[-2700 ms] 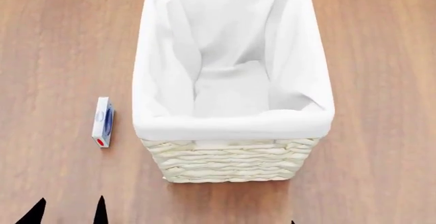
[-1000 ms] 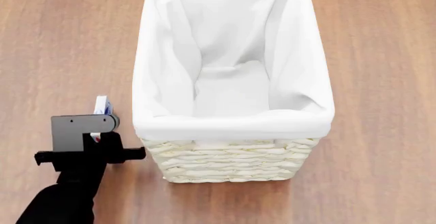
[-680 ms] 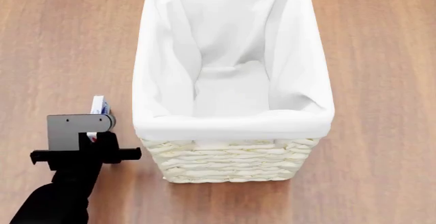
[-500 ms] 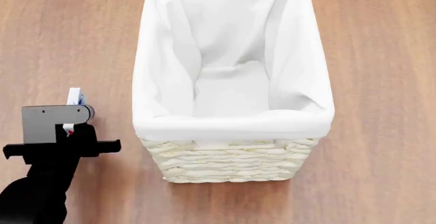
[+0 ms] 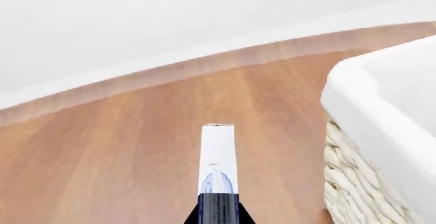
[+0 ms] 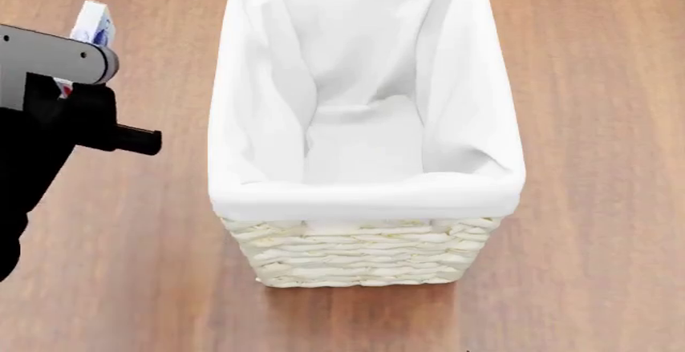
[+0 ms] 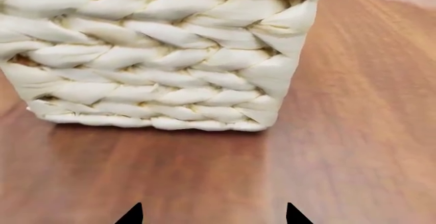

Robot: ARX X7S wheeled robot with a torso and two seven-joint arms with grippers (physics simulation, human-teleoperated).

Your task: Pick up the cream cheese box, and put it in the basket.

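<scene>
1. The basket (image 6: 364, 196) is the landmark: tall, cream wicker, white cloth liner (image 6: 364, 111) folded over the rim, standing on the wooden table (image 6: 599, 127).
2. The left gripper (image 6: 75, 55) is up in the air to the left of the basket, level with its far half in the head view, well clear of the rim.
3. Its jaws are closed on the cream cheese box (image 6: 91, 22); the box sticks out past the fingers, edge-on, white with a bit of blue logo showing.
4. In the left wrist view the cream cheese box (image 5: 219, 163) stands out straight from the dark fingertips (image 5: 219, 208), thin white edge up, blue oval near the grip.
5. In that same view the basket (image 5: 354, 183) is beside the box, not touching it; the liner rim (image 5: 381, 106) is about level with the box, with the table (image 5: 122, 152) below.
6. The box is off the table, held outside the basket, not over the opening.
7. The right gripper (image 7: 211, 215) is low, near the table (image 7: 354, 106), facing the basket's near wicker wall (image 7: 156, 66), not touching it.
8. Only its two dark fingertips (image 7: 130, 215) show, spread wide apart with nothing between them.
9. The inside of the basket shows only liner.
</scene>
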